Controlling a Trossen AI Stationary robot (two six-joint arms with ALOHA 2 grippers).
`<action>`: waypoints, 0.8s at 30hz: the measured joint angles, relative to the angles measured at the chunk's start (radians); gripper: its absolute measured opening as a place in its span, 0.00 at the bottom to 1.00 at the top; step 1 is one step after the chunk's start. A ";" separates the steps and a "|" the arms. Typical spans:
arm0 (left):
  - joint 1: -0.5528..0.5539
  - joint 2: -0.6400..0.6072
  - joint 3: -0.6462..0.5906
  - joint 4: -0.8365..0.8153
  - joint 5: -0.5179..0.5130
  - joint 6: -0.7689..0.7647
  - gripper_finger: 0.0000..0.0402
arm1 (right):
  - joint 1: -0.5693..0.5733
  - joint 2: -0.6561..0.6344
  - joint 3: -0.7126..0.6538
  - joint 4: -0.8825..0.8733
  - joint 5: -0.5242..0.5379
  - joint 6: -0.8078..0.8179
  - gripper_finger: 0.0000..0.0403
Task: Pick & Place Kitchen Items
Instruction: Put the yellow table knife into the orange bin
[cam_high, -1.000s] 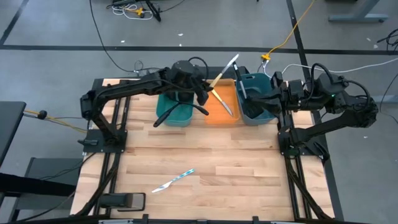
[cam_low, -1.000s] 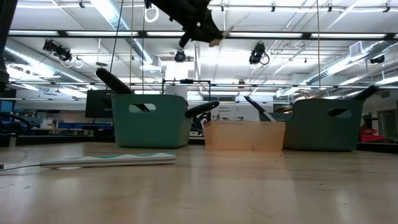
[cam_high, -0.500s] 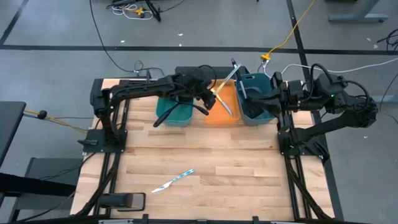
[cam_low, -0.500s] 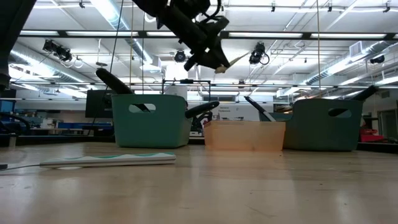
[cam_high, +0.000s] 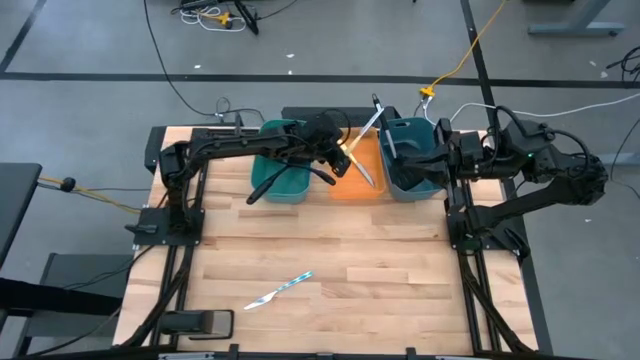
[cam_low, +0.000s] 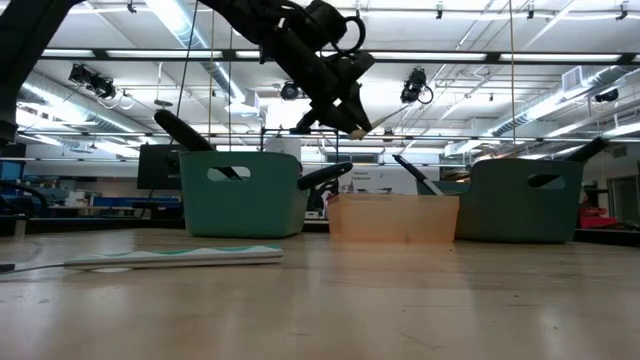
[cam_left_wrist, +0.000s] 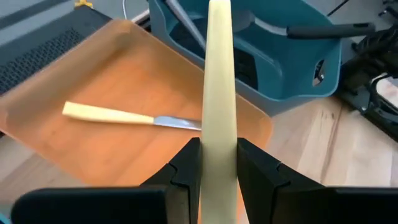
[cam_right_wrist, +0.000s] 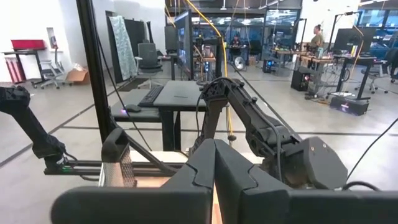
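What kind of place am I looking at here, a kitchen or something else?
Probably a robotics lab or workshop, not a kitchen. Two arms are bolted to a wooden table, cables trail over a bare concrete floor, and the room beyond holds desks with monitors under strip lights.

we see a pale wood plank table (cam_high: 330, 260), a matt orange plastic tray (cam_left_wrist: 118, 81), smooth teal plastic bins (cam_low: 243, 193), and a shiny metal knife blade (cam_left_wrist: 177, 123).
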 joint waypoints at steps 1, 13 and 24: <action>0.000 -0.001 0.001 -0.001 -0.005 0.008 0.21 | 0.000 0.000 0.000 -0.002 0.000 0.000 0.02; 0.009 -0.001 0.137 -0.156 -0.010 0.075 0.21 | 0.000 0.000 0.000 -0.003 0.000 -0.003 0.02; 0.081 -0.002 0.273 -0.281 -0.036 0.101 0.21 | 0.000 0.000 0.000 -0.003 0.000 -0.009 0.02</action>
